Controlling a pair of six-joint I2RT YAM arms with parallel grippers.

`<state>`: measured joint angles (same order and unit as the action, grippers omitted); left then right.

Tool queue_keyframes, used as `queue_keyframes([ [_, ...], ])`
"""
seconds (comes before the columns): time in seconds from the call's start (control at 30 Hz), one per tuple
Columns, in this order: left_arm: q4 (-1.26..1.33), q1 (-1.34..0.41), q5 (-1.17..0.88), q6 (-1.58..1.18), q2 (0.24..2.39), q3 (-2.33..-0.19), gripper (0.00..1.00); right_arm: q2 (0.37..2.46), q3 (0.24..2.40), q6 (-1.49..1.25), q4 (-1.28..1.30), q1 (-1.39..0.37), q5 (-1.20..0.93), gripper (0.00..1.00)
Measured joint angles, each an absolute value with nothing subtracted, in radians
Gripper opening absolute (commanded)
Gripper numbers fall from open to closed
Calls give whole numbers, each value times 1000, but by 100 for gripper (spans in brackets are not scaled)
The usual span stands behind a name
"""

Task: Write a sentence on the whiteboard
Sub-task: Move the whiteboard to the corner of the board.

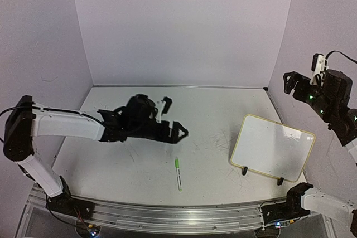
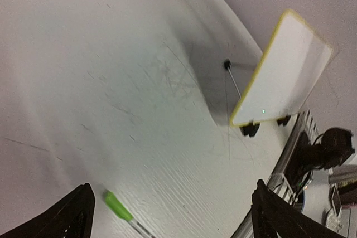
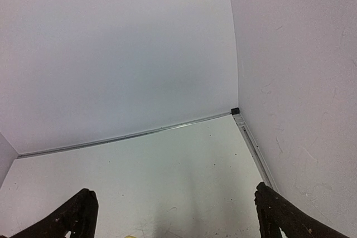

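The whiteboard (image 1: 273, 147) stands tilted on two black feet at the right of the table. Its pale yellow frame also shows in the left wrist view, where the whiteboard (image 2: 290, 76) is at upper right. Its face looks blank, with no sentence in view. A pen with a green cap (image 1: 177, 172) lies on the table near the front middle. My left gripper (image 1: 174, 120) hovers open just behind and left of the pen (image 2: 118, 207), holding nothing. My right gripper (image 1: 297, 85) is raised high at the right wall, open and empty, above the board.
The white table (image 1: 139, 160) carries grey scratch marks (image 1: 215, 137). White walls close the back and both sides, meeting at the far right corner (image 3: 235, 110). A metal rail (image 1: 167, 218) runs along the near edge by the arm bases.
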<state>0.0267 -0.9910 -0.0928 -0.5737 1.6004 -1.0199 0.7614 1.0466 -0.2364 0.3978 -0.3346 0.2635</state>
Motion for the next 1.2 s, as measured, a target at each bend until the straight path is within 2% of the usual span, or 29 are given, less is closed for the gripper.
queue_keyframes([
  [0.07,48,-1090,-66,-586,1698,-1055,98,768,1057,-244,410,-334,225,98],
  [0.2,73,-1209,-43,-603,1877,-1167,91,819,1097,-250,458,-334,117,98],
  [0.27,78,-1238,-32,-604,1946,-1234,82,841,1099,-260,493,-334,68,98],
  [0.33,88,-1261,-19,-617,2014,-1308,69,858,1098,-270,532,-334,28,98],
  [0.37,92,-1273,-11,-631,2049,-1350,66,860,1097,-274,547,-334,15,98],
  [0.7,-19,-1392,150,-722,2398,-1792,61,813,1134,-273,587,-334,-13,98],
  [0.8,-74,-1429,194,-729,2476,-1905,55,796,1141,-271,587,-334,-16,98],
  [0.9,-91,-1456,220,-729,2526,-1977,52,770,1141,-271,590,-334,-16,98],
  [1.2,-151,-1472,325,-676,2629,-2119,49,691,1142,-273,592,-334,-13,98],
])
